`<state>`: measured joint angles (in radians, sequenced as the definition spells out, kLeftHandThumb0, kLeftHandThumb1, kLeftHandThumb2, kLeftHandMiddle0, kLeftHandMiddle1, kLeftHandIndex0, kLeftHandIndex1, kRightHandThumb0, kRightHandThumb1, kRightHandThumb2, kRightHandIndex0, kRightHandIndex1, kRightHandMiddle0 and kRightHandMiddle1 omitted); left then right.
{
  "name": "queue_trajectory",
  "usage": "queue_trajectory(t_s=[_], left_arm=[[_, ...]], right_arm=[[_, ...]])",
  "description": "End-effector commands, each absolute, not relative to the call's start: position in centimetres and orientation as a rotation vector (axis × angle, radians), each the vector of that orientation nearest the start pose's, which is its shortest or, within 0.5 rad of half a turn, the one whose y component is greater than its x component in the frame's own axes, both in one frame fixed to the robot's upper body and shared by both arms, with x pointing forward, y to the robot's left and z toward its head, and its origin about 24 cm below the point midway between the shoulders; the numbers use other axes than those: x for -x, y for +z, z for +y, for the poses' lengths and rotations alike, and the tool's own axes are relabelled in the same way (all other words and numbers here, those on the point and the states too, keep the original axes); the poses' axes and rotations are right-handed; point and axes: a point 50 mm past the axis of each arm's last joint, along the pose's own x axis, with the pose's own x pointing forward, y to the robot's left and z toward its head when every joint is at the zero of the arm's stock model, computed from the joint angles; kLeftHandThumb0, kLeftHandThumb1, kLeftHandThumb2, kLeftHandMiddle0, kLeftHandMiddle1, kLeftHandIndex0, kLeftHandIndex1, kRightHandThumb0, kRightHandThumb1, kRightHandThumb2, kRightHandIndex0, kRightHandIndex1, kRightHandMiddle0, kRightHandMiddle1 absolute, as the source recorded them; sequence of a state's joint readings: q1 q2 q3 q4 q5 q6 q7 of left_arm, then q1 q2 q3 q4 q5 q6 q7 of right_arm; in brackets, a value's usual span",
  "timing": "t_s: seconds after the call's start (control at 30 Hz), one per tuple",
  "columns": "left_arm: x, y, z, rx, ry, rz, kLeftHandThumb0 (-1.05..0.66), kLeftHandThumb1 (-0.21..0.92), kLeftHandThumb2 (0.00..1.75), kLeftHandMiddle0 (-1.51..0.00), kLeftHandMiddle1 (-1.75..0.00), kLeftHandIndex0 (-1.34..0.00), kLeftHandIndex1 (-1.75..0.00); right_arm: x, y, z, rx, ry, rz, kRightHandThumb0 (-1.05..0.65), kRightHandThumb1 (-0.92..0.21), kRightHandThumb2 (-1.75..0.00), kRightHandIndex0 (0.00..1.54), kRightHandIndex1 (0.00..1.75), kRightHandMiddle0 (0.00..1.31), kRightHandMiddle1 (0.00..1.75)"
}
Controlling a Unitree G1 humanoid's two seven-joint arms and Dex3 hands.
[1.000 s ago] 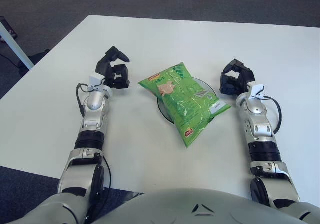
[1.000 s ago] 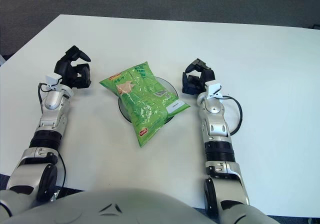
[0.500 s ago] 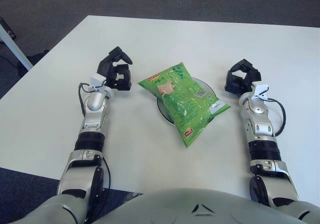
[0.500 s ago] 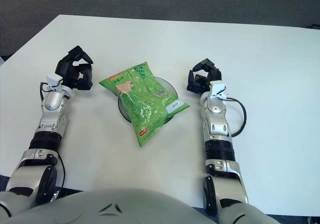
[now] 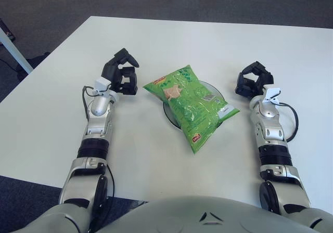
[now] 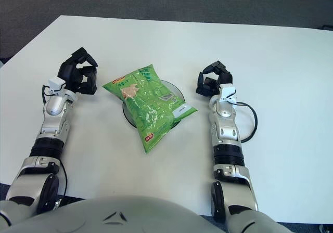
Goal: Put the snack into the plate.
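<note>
— Items left to right?
— Left hand [image 5: 120,76], fingers curled, nothing held, on white table [image 5: 156,40]. Green snack bag [image 5: 191,106] laid across dark plate [image 5: 169,111]. Right hand [image 5: 253,81], curled, nothing held.
— Contact noted?
— Both hands apart from bag.

Both forearms lie stretched forward, the left hand [image 5: 120,76] and right hand [image 5: 253,81] each raised with loosely curled, empty fingers.
</note>
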<state>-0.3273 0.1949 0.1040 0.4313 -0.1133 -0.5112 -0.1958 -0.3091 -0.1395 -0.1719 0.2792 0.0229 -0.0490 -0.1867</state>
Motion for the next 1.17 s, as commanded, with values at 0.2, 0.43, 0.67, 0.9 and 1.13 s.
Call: queue_trajectory(t_s=[0.2,0.43,0.67,0.9,1.13], left_arm=[[-25.32,-0.41,17.06,0.061,-0.122,-0.081,-0.51,0.24,1.41,-1.26,-1.75,-0.67,-1.75],[-25.31,-0.44,17.13,0.050,-0.120,-0.086,-0.51,0.24,1.40,-1.27,-1.75,-0.67,-1.75],[-25.37,-0.45,17.20,0.039,-0.110,-0.083,-0.52,0.22,1.43,-1.28,-1.75,-0.69,-1.75],[-25.41,-0.48,17.22,0.030,-0.107,-0.074,-0.52,0.22,1.43,-1.28,-1.75,-0.69,-1.75],[-25.44,-0.47,17.22,0.032,-0.099,-0.076,-0.51,0.23,1.41,-1.27,-1.75,-0.68,-1.75]], right_arm=[[-28.89,2.98,-21.21,-0.019,-0.396,0.033,-0.51,-0.25,-1.39,1.32,1.75,0.67,1.75],[-28.78,2.98,-21.38,-0.069,-0.478,-0.016,-0.50,-0.26,-1.39,1.32,1.75,0.66,1.75],[-28.78,2.85,-21.42,-0.097,-0.486,-0.038,-0.49,-0.28,-1.36,1.31,1.75,0.64,1.75],[-28.85,2.78,-21.54,-0.095,-0.461,-0.050,-0.49,-0.29,-1.35,1.31,1.75,0.64,1.75],[-28.89,2.69,-21.62,-0.091,-0.452,-0.055,-0.49,-0.30,-1.34,1.30,1.75,0.63,1.75]])
